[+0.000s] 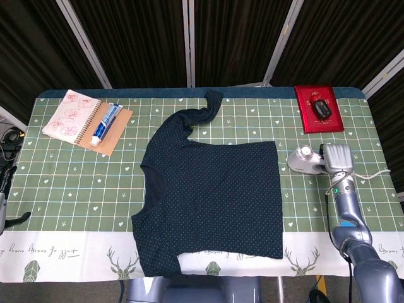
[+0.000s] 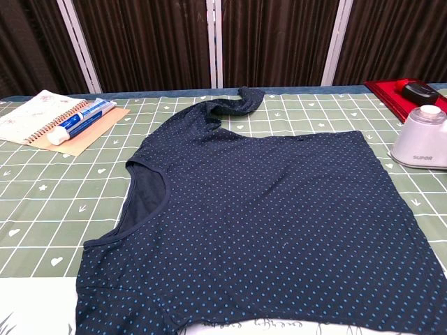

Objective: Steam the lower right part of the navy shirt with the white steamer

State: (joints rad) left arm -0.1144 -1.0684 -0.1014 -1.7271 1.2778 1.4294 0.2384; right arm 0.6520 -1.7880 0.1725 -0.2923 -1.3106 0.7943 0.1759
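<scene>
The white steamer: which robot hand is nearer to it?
Right. The right robot hand is at the white steamer, apparently gripping its handle; the left robot hand is partly visible at the left edge of the head view.

shirt (image 1: 211, 199) at table (image 1: 57, 183) centre, steamer (image 1: 304, 160) at its 3 o'clock touching right hand (image 1: 336, 158), notebook (image 1: 71, 115) at 10 o'clock, tray (image 1: 318, 108) at 2 o'clock

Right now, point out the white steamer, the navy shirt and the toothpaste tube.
white steamer (image 2: 422, 138), chest view, front of its body.
navy shirt (image 1: 218, 196), head view, middle of the torso.
toothpaste tube (image 1: 106, 122), head view, middle of the tube.
</scene>
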